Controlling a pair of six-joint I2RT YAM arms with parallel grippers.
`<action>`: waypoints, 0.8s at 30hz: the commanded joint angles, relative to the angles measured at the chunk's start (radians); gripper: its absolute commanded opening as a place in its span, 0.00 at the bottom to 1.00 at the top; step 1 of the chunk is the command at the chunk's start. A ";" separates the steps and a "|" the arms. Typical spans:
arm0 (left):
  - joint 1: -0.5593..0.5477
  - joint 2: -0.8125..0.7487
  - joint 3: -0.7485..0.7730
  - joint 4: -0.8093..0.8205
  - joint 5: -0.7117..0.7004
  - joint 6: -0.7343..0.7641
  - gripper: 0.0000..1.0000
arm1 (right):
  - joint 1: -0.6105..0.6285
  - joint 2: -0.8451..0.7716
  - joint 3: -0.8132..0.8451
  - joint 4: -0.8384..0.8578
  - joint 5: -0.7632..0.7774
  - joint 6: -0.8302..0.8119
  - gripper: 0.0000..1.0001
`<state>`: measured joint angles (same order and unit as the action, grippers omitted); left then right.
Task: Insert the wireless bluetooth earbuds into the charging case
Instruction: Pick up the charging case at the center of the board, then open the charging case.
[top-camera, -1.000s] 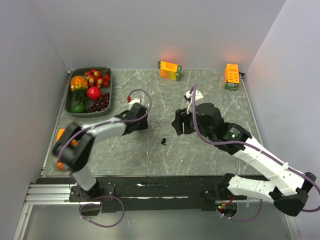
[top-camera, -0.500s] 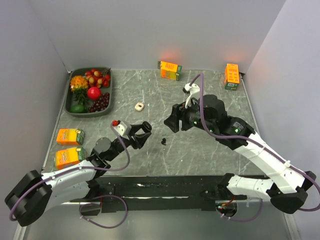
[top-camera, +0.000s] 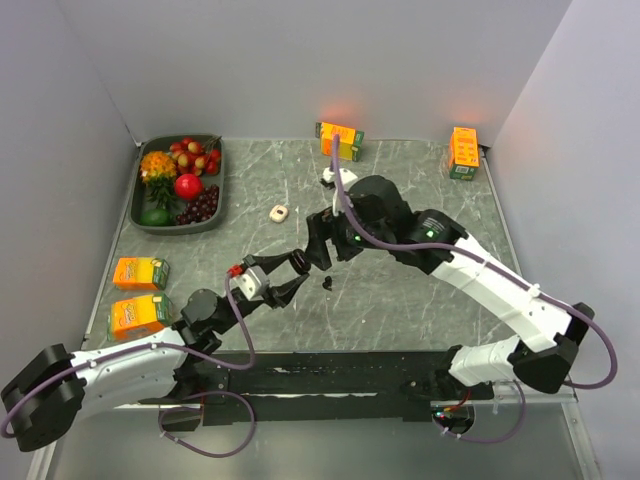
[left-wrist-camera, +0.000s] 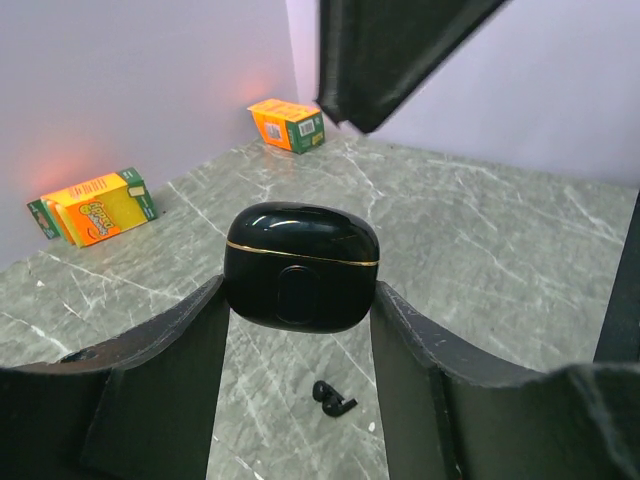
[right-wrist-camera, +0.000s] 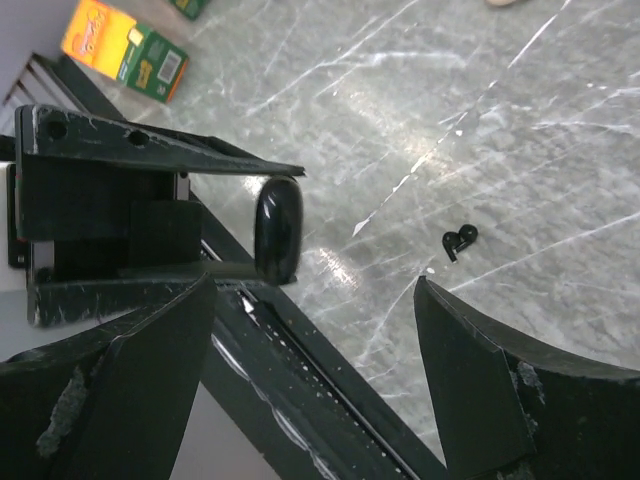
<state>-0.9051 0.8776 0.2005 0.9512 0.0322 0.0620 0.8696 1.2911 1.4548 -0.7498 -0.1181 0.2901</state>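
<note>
The left gripper (top-camera: 291, 275) is clamped on the charging case (left-wrist-camera: 300, 265), a glossy black, rounded case with a thin gold line running round it where lid meets body. The lid looks closed. One finger presses each side of the case, which is held clear of the table (top-camera: 400, 300) near its middle. No logo or lettering shows on the case.

The right gripper (right-wrist-camera: 314, 285) hangs just beside the case with its fingers spread wide and nothing between them.

Two black earbuds lie together on the grey marbled table, below and just beyond the held case, touching neither gripper. A whitish, rounded thing, too big for an earbud (top-camera: 279, 212), lies well apart from them, farther back on the table and nearer the tray of fruit (top-camera: 214, 200) in the far left corner.

Four orange juice cartons are on the table: two along the far edge (top-camera: 340, 140) (top-camera: 463, 152) and two near the left edge (top-camera: 139, 272) (top-camera: 138, 314). The cartons are orange and yellow with green sides. One carton (left-wrist-camera: 92, 207) carries slanted yellow lettering on its face, and another (right-wrist-camera: 125, 50) shows a pale printed panel on its green side, but the print on both is too small and blurred to read.
</note>
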 joint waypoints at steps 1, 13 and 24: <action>-0.046 0.010 0.045 -0.020 -0.029 0.078 0.01 | 0.045 0.030 0.104 -0.034 0.073 -0.028 0.84; -0.075 0.029 0.071 -0.032 -0.061 0.096 0.01 | 0.075 0.108 0.111 -0.068 0.090 -0.020 0.75; -0.083 0.018 0.073 -0.032 -0.069 0.094 0.01 | 0.077 0.134 0.088 -0.063 0.071 -0.025 0.60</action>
<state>-0.9802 0.9134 0.2310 0.8894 -0.0246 0.1455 0.9401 1.4014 1.5360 -0.8021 -0.0463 0.2707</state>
